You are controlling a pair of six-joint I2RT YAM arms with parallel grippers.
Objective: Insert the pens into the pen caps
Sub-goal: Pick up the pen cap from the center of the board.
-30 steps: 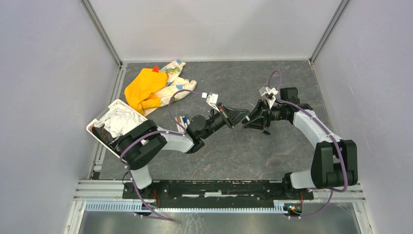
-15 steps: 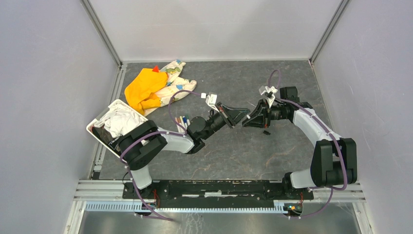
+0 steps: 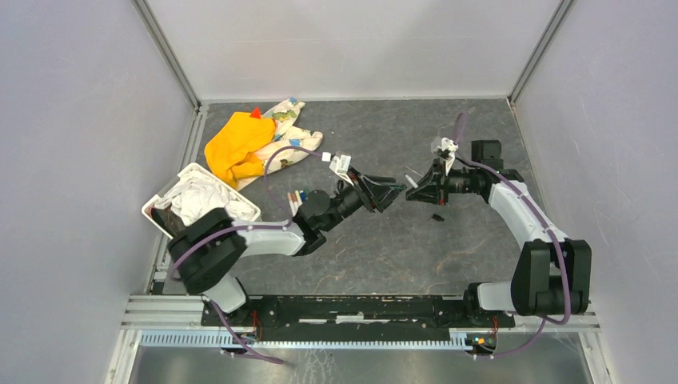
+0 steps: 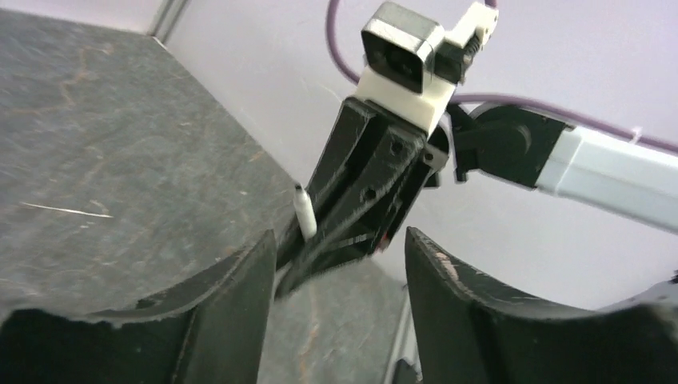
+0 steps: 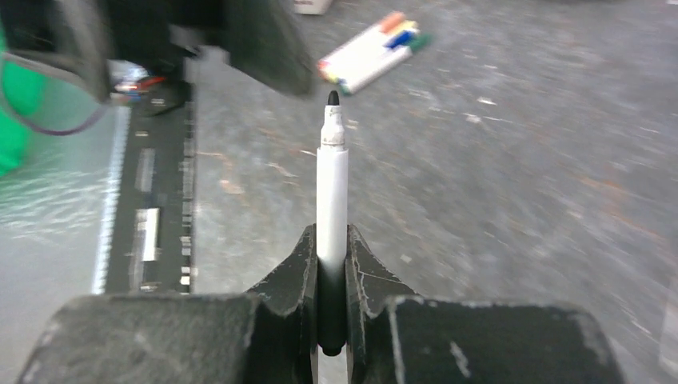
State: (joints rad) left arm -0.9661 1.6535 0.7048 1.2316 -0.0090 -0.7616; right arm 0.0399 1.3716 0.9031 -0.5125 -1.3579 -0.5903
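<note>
My right gripper (image 5: 332, 236) is shut on a white-barrelled pen (image 5: 332, 180) whose bare black tip points away from the camera. In the left wrist view the same pen (image 4: 304, 212) sticks out of the right gripper (image 4: 320, 240), just beyond my left gripper (image 4: 336, 276). The left jaws stand open with nothing between them. From above, the left gripper (image 3: 390, 192) and right gripper (image 3: 412, 190) face each other tip to tip over mid-table. Several capped pens (image 3: 300, 196) lie together near the left arm, also seen as pens (image 5: 372, 50). A small dark pen cap (image 3: 436, 217) lies below the right gripper.
An orange cloth (image 3: 236, 148) and a patterned cloth (image 3: 292, 128) lie at the back left. A white bin (image 3: 160, 200) of crumpled cloth stands at the left edge. A thin pale stick (image 4: 60, 210) lies on the grey mat. Walls enclose three sides.
The left gripper was shut and has opened, letting go of the pen. The right gripper has closed on it and drawn back slightly. The left arm's base link has swung.
</note>
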